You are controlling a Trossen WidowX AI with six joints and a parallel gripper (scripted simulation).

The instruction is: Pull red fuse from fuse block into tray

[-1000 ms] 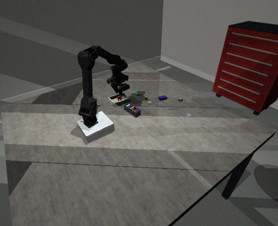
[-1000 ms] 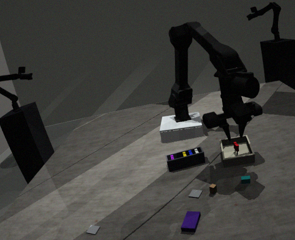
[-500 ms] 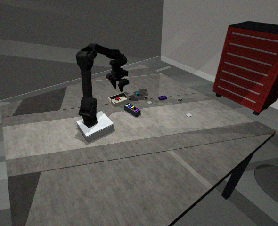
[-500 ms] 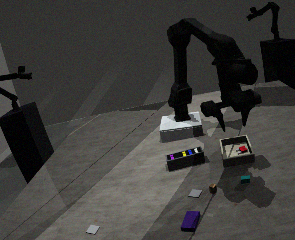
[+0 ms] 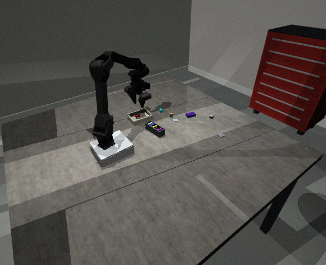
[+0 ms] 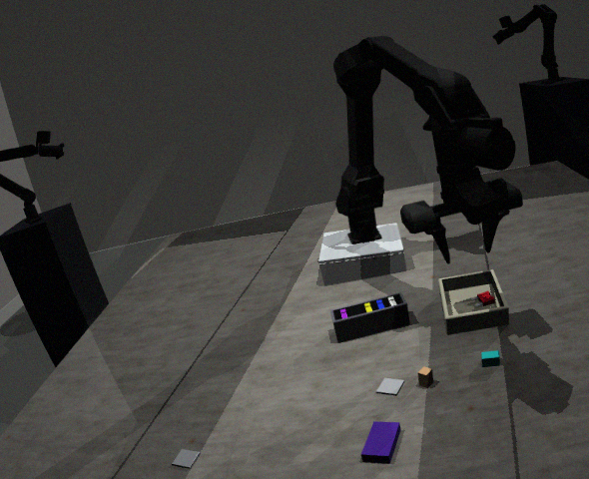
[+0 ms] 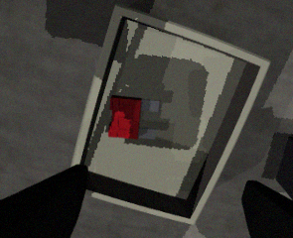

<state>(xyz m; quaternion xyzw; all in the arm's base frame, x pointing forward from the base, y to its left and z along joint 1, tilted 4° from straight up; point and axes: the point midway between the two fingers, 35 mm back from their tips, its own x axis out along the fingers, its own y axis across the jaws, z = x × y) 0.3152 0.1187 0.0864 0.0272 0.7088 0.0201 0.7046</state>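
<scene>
The red fuse (image 5: 137, 115) (image 6: 485, 296) (image 7: 125, 118) lies on the floor of the beige tray (image 5: 132, 120) (image 6: 474, 318) (image 7: 239, 119), apart from my fingers. My gripper (image 5: 138, 101) (image 6: 467, 245) (image 7: 168, 184) hangs open and empty above the tray. The dark fuse block (image 5: 151, 130) (image 6: 369, 322) stands beside the tray and holds purple, yellow, blue and white fuses. The gripper is well clear of the block.
A teal cube (image 5: 160, 110) (image 6: 489, 357), a tan cube (image 5: 171, 115) (image 6: 424, 376), a purple block (image 5: 190, 114) (image 6: 380, 440) and small grey plates (image 5: 221, 134) (image 6: 390, 385) lie on the table. A red drawer cabinet (image 5: 295, 77) stands beyond the table. Two camera stands (image 6: 49, 267) flank the table.
</scene>
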